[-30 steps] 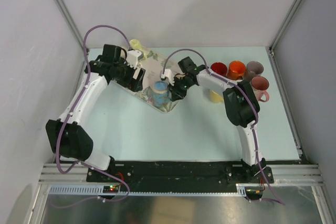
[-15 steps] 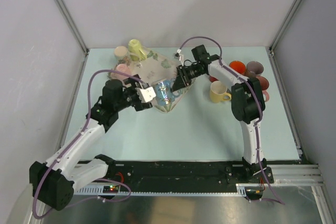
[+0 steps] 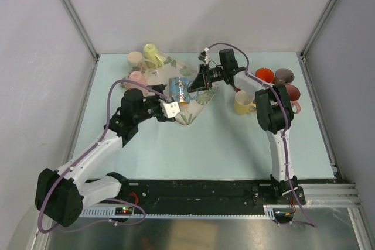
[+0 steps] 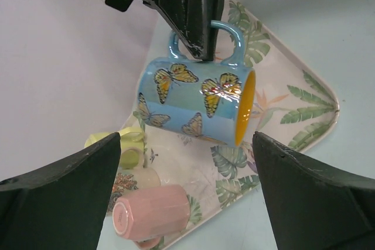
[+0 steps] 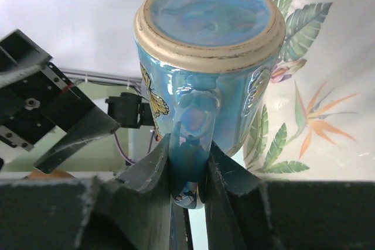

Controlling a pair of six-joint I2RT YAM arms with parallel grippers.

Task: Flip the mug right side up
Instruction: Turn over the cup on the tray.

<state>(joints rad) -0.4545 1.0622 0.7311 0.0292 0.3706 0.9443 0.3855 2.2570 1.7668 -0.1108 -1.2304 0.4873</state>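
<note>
Raised and carried toward the far side since a second ago, the blue butterfly mug [image 3: 178,89] now hangs on its side over the leaf-print tray [image 3: 197,109]. The right gripper [image 5: 188,162] is clamped on its handle, with the mug's base toward that wrist camera. The left gripper [image 3: 170,106] has edged closer, its fingers [image 4: 58,197] spread wide on either side of the mug and touching nothing. A pink mug [image 4: 149,219] stands upside down at the tray's edge.
</note>
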